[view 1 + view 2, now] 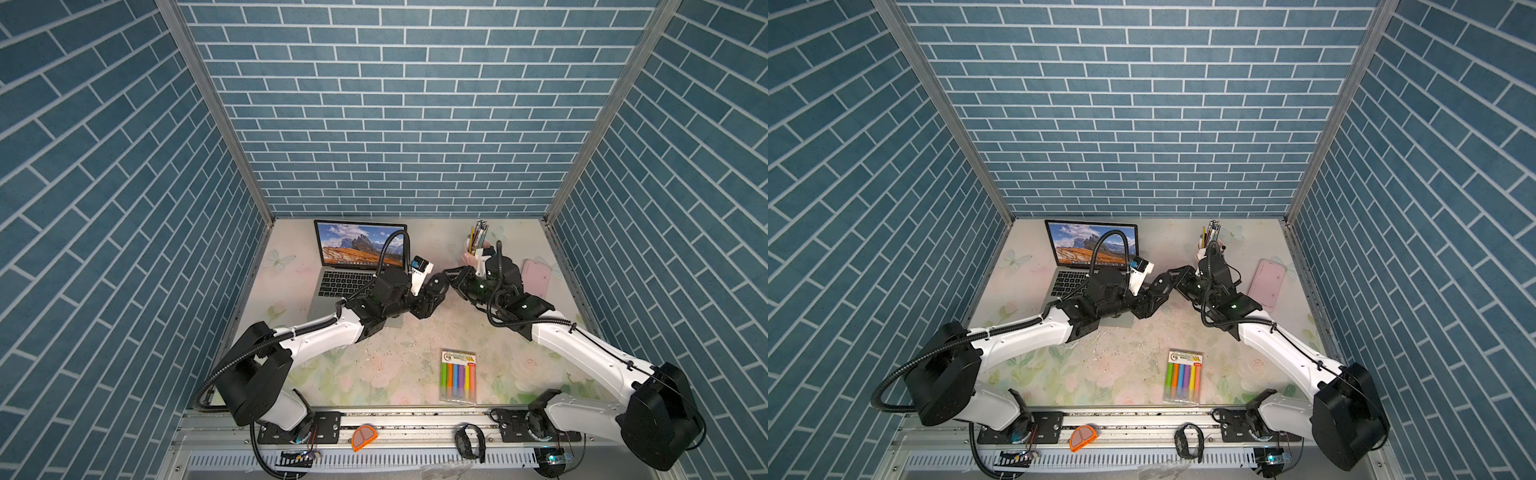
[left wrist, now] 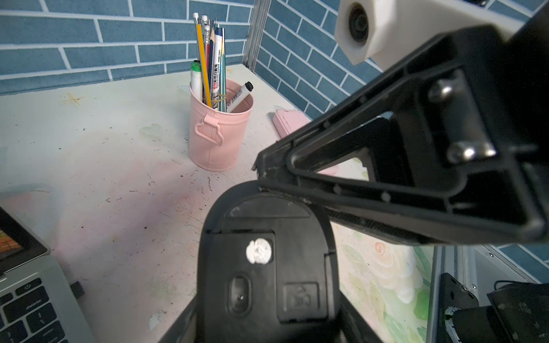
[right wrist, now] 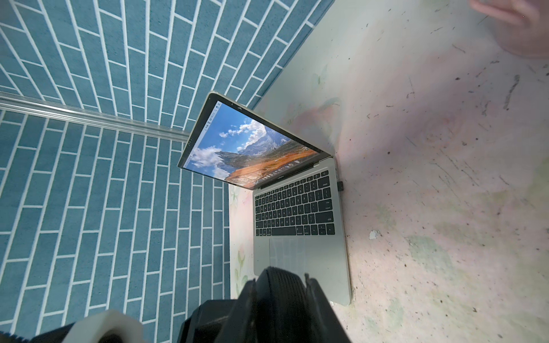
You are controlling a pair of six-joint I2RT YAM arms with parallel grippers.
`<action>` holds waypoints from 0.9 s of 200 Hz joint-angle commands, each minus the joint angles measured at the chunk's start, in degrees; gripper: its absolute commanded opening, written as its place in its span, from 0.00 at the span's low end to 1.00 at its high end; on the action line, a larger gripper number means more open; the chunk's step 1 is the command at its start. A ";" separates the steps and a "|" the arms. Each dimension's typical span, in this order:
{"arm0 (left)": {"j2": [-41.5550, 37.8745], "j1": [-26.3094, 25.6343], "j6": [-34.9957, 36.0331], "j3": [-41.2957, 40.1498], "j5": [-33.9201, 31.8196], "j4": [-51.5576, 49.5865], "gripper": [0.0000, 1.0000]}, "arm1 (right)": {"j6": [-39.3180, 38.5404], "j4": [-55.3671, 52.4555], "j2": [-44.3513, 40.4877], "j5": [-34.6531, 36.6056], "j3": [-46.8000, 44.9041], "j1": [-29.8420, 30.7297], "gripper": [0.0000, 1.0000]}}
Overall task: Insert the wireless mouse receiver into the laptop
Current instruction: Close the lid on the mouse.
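The wireless mouse receiver (image 3: 340, 185) is a tiny black stub sticking out of the right side of the laptop (image 3: 297, 213), near the hinge. It also shows in the left wrist view as the receiver (image 2: 76, 288) against the laptop (image 2: 26, 311). In mid-air, right of the laptop (image 1: 353, 286), my left gripper (image 2: 267, 314) is shut on a black mouse (image 2: 267, 237) whose underside faces the wrist camera. My right gripper (image 3: 280, 277) meets it from the other side. Its fingers (image 2: 386, 190) are closing on the mouse's far end (image 3: 282, 297). Both grippers (image 1: 434, 289) (image 1: 455, 276) nearly touch.
A pink cup of pens (image 2: 219, 130) stands at the back, right of the grippers. A pink slab (image 1: 538, 276) lies near the right wall. A pack of highlighters (image 1: 458, 376) lies toward the front. An orange piece (image 1: 364, 436) and a black band (image 1: 469, 440) rest on the front rail.
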 commanded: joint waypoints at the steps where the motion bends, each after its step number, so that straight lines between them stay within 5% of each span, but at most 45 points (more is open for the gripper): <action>1: -0.10 0.19 -1.37 3.03 0.01 6.53 0.00 | 3.28 -1.35 0.66 -2.48 -2.39 1.71 0.25; 61: 0.49 0.21 -0.91 4.43 0.68 7.19 0.00 | 3.63 -1.12 0.65 -2.88 -3.86 2.97 0.18; 118: 0.86 0.20 0.43 5.59 2.09 8.22 0.00 | 3.68 -2.52 3.02 -2.97 -3.70 6.01 0.32; 154: 1.16 0.21 0.72 5.86 2.19 8.65 0.00 | 3.55 -2.45 2.81 -2.04 -3.90 6.38 0.20; 180: 1.37 0.29 0.87 5.13 2.16 8.63 0.00 | 1.98 -4.13 2.23 -1.66 -2.72 6.35 0.40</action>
